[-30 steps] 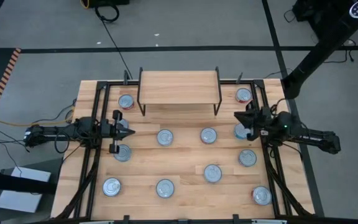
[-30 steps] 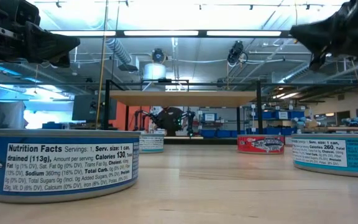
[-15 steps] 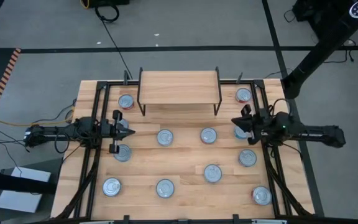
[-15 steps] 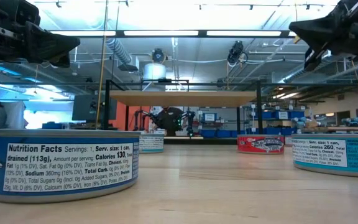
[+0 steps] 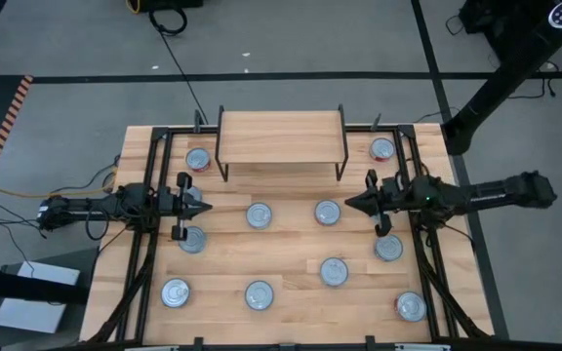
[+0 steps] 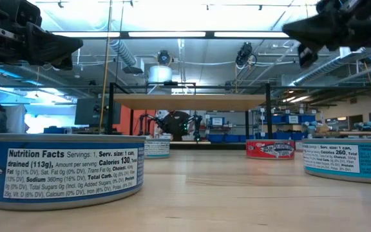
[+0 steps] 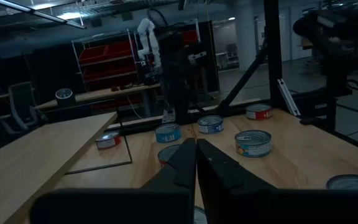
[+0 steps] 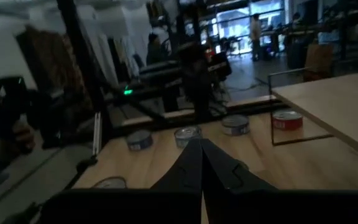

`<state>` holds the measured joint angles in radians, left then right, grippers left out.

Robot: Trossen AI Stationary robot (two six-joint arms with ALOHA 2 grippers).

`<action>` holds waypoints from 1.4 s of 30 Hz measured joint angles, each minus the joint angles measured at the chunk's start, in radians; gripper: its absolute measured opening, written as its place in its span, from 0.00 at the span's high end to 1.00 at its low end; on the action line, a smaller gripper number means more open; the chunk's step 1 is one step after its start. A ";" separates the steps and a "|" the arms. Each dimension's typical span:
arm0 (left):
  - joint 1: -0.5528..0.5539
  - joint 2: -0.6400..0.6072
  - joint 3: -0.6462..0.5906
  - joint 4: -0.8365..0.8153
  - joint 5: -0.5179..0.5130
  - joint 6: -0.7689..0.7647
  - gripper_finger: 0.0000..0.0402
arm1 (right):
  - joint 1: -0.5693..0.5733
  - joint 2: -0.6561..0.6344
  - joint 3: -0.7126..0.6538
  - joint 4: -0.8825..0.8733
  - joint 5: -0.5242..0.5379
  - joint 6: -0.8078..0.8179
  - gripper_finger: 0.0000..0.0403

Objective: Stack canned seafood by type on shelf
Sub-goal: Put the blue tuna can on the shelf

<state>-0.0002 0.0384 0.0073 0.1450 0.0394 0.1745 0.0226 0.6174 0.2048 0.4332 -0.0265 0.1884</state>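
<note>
Tins (image 5: 260,293): scattered across lower and middle frame, none on shelf.
Right gripper (image 5: 349,204): jaws closed, empty, tip just right of centre tin (image 5: 328,212); nearer arm.
Left gripper (image 5: 206,207): jaws closed, empty, centre-left.
Shelf (image 5: 281,136): upper centre, bare.

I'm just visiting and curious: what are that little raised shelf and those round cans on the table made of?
The shelf looks like pale, unvarnished-looking wood, going by its visible grain, on thin black legs, probably metal. The cans look like metal: the lids, such as one mid-table, shine silver, and a near can wears a printed label, likely paper.
</note>
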 joint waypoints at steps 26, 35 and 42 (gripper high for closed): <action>0.000 0.001 0.000 0.158 -0.012 -0.004 0.95 | 0.209 0.963 0.759 -0.333 0.008 0.086 0.92; 0.000 0.001 0.000 0.157 -0.014 -0.004 0.95 | 0.247 1.177 0.974 -0.408 0.008 0.134 0.83; 0.000 0.001 0.000 0.155 -0.014 -0.005 0.95 | 0.265 1.319 1.071 -0.410 -0.073 0.143 0.89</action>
<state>-0.0006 0.0395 0.0071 0.2996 0.0250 0.1700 0.2879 1.9363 1.2759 0.0232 -0.0992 0.3313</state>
